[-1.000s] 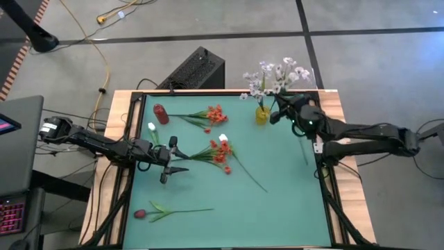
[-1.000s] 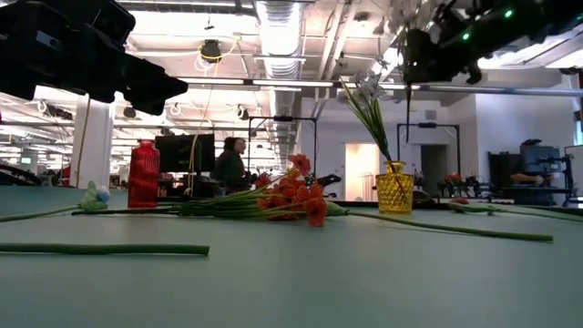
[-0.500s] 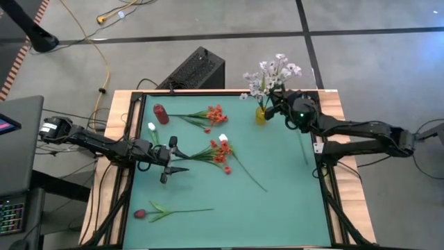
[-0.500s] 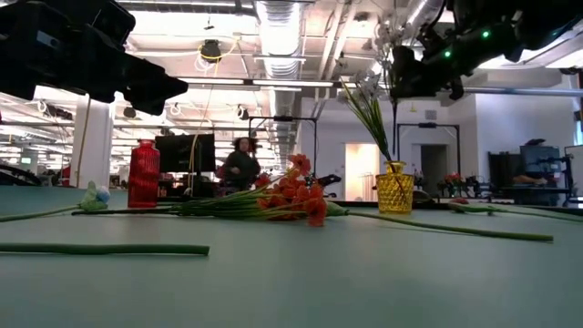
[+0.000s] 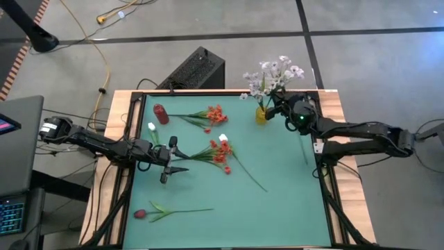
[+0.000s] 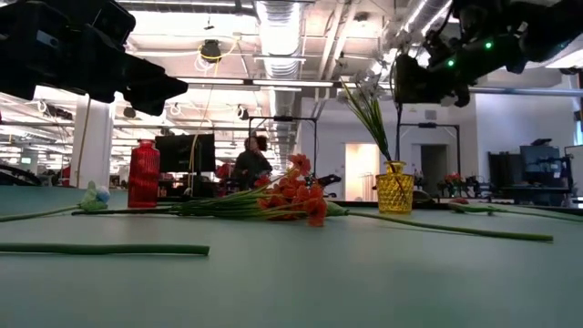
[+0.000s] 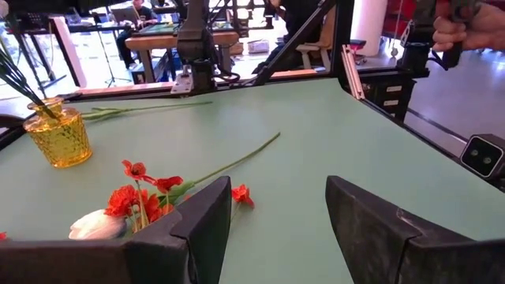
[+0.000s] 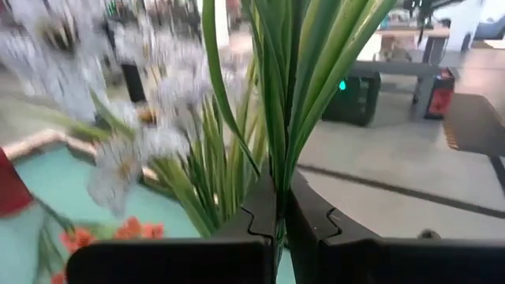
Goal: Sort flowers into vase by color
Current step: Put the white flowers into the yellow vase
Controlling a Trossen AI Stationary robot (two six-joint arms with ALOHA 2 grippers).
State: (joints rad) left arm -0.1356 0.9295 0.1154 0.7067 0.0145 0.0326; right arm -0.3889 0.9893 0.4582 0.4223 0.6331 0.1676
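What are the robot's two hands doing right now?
Left hand: open, empty, near the orange flowers.
Right hand: closed on a green stem, by the yellow vase.

Green table (image 6: 291, 282) fills the foreground. Yellow vase (image 6: 394, 194) w/ green stems stands right of centre; right hand (image 6: 421, 80) hangs above it, gripping 1 stem. Red-orange flowers (image 6: 293, 196) lie mid-table, stems pointing left. Red vase (image 6: 143, 174) at left, 1 bare stem (image 6: 105, 249) nearer. Left hand (image 6: 137, 80) dark at top left. Person (image 6: 249, 164) in room behind.
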